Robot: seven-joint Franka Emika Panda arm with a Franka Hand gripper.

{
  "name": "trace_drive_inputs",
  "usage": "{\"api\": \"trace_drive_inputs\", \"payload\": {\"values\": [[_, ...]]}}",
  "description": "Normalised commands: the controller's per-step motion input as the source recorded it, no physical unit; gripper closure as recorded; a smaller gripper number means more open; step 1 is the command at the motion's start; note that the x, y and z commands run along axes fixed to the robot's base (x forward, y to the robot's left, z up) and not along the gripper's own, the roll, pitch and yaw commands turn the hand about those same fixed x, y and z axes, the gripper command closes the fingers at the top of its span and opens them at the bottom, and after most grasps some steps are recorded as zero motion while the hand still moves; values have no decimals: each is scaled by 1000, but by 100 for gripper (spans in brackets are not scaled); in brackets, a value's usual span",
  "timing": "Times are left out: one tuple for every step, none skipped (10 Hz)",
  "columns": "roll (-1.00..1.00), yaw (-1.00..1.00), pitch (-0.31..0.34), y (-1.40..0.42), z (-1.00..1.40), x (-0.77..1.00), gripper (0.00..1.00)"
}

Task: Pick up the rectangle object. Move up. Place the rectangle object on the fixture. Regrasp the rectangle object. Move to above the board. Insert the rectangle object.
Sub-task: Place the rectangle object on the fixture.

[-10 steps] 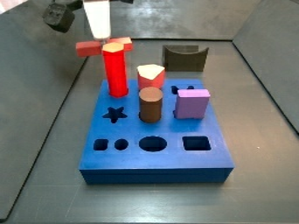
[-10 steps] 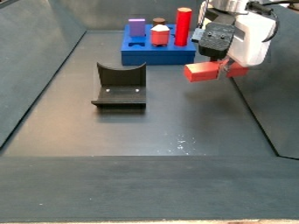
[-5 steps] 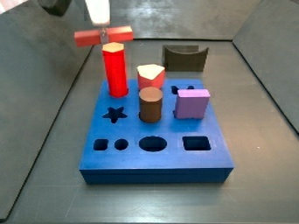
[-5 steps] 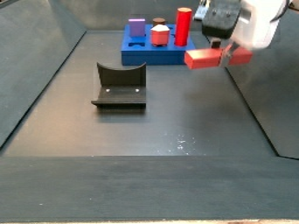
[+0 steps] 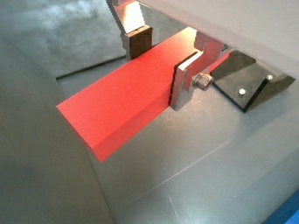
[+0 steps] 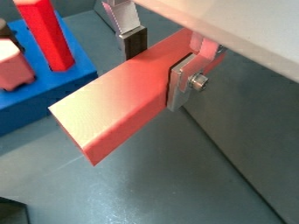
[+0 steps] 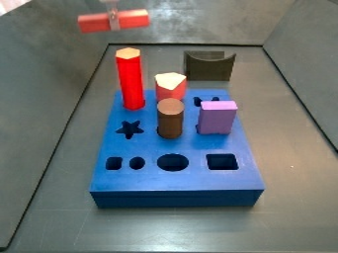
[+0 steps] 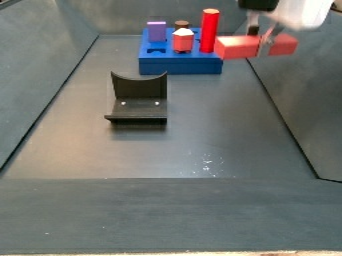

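I am holding my pincer [image 6: 162, 59] high above the dark desk [image 8: 187, 140], near one side wall, with open floor beneath and around it. Its two silver fingers [image 5: 187, 80] are clamping the red bar [image 5: 131, 91] across its middle, pads pressing on opposite flat faces. In both side views the red bar [image 7: 113, 20] is hanging level in the air, well apart from everything below. The dark fixture [image 8: 135, 100] is sitting alone on the floor with its scooped top bare. The blue board [image 7: 179, 148] is lying flat, carrying a red hexagonal post [image 7: 129, 78], a brown cylinder [image 7: 171, 118] and a purple cube [image 7: 218, 116]; its star, circle and square holes are showing empty.
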Motion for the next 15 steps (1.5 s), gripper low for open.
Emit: {"api": "trace_drive_inputs", "payload": {"values": [[93,8,63,19,650,-19,100],[84,9,70,17,513,-12,100],[81,11,75,16,327,-3,100],[80,14,80,15,185,-1,100],[-32,1000,-53,130,90,1000,100],[-33,1000,-52,130,81,1000,100],[-36,1000,-49,122,65,1000,100],[-40,1000,-48,115,59,1000,100],[-45,1000,-48,110,52,1000,100],[-52,1000,-47,103,43,1000,100],[-59,1000,-46,96,34,1000,100],[-64,1000,-45,93,30,1000,100],[-75,1000,-45,85,21,1000,100],[-85,1000,-44,79,14,1000,100],[-97,1000,-44,73,9,1000,100]]}}
